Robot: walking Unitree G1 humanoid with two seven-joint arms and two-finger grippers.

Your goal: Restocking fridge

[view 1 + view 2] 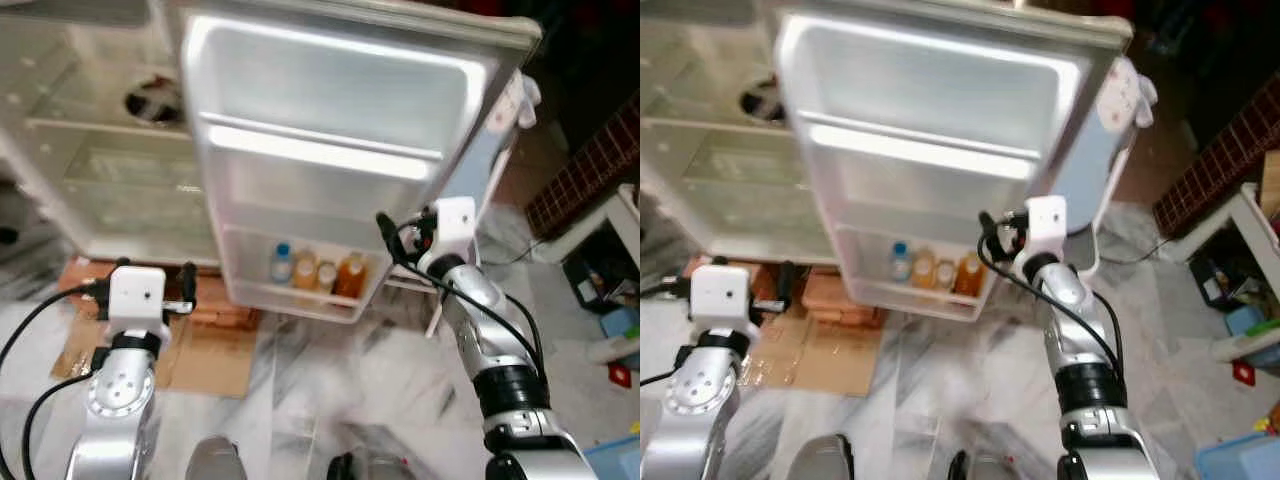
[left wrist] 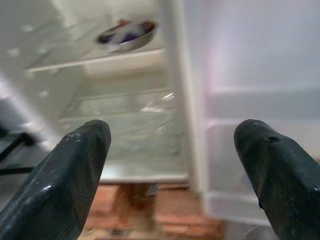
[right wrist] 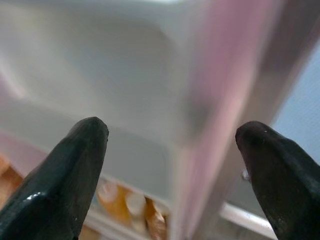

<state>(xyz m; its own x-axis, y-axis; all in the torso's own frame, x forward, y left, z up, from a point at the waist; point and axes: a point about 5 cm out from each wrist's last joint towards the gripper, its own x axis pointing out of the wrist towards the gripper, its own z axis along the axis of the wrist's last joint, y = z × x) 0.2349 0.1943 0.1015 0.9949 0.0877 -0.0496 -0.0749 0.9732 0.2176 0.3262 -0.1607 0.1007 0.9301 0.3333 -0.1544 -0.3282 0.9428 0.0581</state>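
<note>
Head view: fridge door (image 1: 340, 150) is standing open, bottles (image 1: 318, 270) sitting in its bottom bin at 6 o'clock, likely already stocked.

Left wrist: left gripper (image 2: 172, 165), jaws apart and empty, is facing the nearly bare shelves (image 2: 125, 120).

Right wrist: right gripper (image 3: 172, 165), jaws apart, is hovering by the door edge, probably to steady it.

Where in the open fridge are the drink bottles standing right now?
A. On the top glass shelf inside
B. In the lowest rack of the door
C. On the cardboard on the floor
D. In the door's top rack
B: the bottles stand in a row in the bottom rack of the open fridge door; the racks above them look bare.
</note>
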